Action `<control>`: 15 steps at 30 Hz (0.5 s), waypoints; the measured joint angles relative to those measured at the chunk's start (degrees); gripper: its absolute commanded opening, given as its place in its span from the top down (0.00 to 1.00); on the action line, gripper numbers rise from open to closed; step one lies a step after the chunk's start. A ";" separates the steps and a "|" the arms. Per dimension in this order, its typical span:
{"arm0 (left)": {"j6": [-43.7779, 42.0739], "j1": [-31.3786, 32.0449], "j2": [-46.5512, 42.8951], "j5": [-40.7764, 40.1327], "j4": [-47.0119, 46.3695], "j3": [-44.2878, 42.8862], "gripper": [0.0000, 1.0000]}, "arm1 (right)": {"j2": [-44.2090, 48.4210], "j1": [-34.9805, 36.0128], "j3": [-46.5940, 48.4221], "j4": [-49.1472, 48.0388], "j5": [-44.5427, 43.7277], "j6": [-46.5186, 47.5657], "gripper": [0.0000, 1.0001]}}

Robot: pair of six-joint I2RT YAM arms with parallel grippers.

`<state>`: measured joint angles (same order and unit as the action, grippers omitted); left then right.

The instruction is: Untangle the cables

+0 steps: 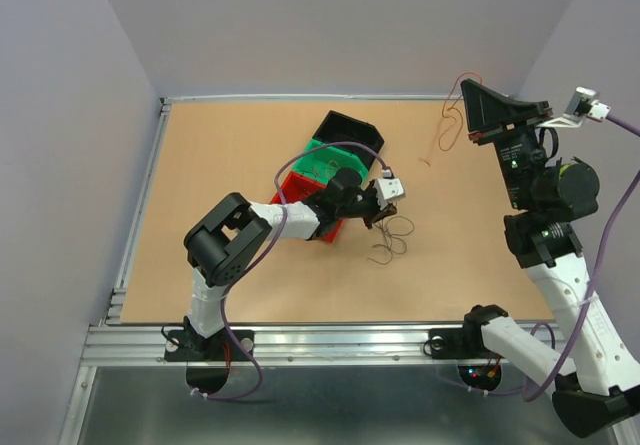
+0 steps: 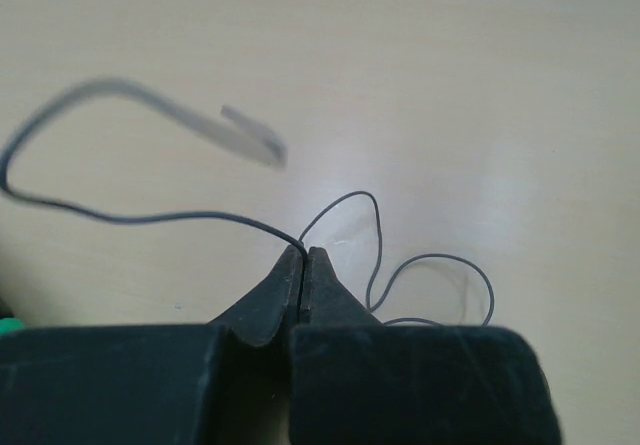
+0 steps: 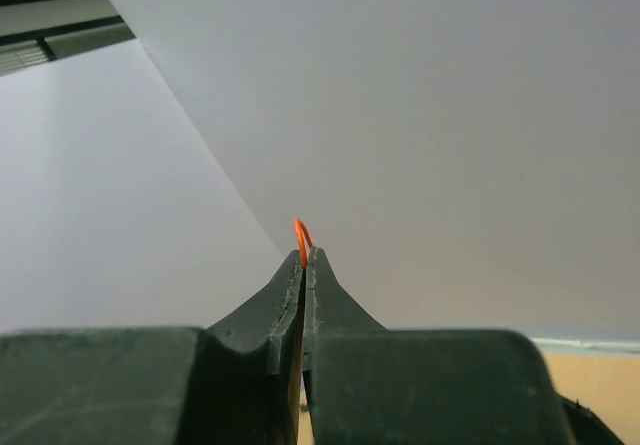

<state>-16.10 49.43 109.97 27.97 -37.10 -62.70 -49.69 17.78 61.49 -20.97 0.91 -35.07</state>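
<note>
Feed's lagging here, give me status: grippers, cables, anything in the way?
Left gripper shut on dark wire, above table. Right gripper raised, shut on orange wire. Bins beside left arm.

Bins sit central on the table, cables just right, another cable farther right.

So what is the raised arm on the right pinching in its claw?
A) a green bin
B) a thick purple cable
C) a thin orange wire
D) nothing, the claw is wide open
C: in the right wrist view the right gripper is closed, and a small loop of orange wire pokes out from between its tips.
</note>
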 measured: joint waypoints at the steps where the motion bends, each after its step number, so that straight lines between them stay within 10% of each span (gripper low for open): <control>1: 0.09 0.00 0.46 0.02 0.48 0.00 1.00 | 0.28 0.00 0.72 0.28 -0.55 0.44 1.00; 8: 0.07 0.24 0.50 -0.57 1.20 -0.13 0.90 | 3.61 0.00 1.31 2.56 -2.43 1.62 0.99; 12: -1.22 1.31 -0.68 -3.67 4.52 -0.72 0.44 | 4.59 0.00 -0.33 3.02 -2.45 1.92 0.99; 13: -1.57 1.62 -1.64 -4.57 5.62 -0.72 0.12 | 4.81 0.00 -1.25 3.17 -2.40 1.97 0.99; 15: -2.82 1.92 -3.98 -5.70 7.23 -0.72 0.09 | 5.16 0.00 -2.47 3.82 -2.19 2.12 0.99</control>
<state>-18.92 51.35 106.00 22.26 -29.87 -63.42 -44.53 17.78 59.02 -17.15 -1.28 -32.95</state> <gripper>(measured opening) 0.767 0.023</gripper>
